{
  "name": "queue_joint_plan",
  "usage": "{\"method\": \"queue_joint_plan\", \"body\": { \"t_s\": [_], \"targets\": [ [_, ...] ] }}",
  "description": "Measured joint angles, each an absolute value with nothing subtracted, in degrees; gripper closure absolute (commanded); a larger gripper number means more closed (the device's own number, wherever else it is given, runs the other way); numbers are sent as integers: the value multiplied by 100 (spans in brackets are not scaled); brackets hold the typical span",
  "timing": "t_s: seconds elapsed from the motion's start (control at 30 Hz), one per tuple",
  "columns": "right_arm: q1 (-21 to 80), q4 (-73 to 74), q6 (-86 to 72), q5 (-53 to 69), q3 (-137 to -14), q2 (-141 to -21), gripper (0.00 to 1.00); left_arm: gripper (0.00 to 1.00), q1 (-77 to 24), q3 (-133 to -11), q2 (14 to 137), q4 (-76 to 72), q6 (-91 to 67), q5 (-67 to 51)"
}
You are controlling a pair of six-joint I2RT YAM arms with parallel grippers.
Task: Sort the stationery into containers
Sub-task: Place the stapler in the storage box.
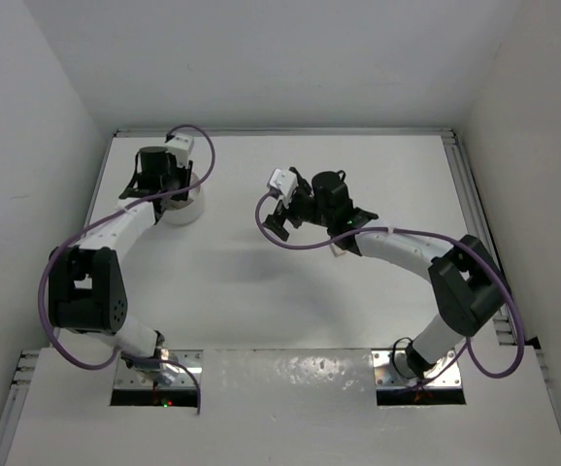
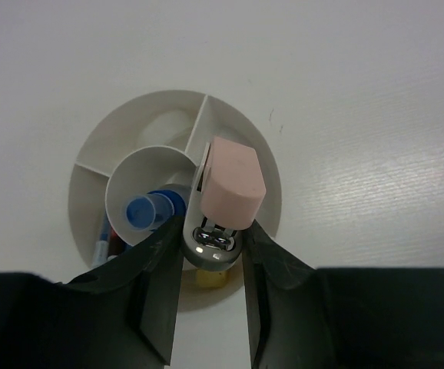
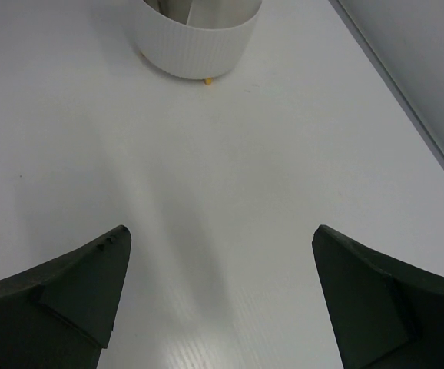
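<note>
White bench (image 1: pixel 290 311) enclosed by pale walls, with the round, partitioned white container (image 2: pixel 91 154) lying toward 10 o'clock of its surface. Above that container the left tool (image 2: pixel 211 250) is closed on a pink piece (image 2: pixel 230 181) with a metal end, held over the compartment at 4 o'clock, just beside the central cup that holds a blue-capped bottle (image 2: pixel 140 211). Near bench centre the right tool (image 3: pixel 222 300) stands spread wide and holds nothing, with the container at its 12 o'clock.
</note>
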State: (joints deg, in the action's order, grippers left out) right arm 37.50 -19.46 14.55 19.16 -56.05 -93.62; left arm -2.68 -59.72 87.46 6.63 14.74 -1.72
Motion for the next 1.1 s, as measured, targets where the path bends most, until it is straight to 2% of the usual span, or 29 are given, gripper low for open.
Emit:
{"method": "queue_joint_plan", "body": {
  "t_s": [1.1],
  "targets": [
    [3645,-1796,1409,1669,-5282,-9122,1,100,-458,-6180,8925,969,1632,220]
  ]
}}
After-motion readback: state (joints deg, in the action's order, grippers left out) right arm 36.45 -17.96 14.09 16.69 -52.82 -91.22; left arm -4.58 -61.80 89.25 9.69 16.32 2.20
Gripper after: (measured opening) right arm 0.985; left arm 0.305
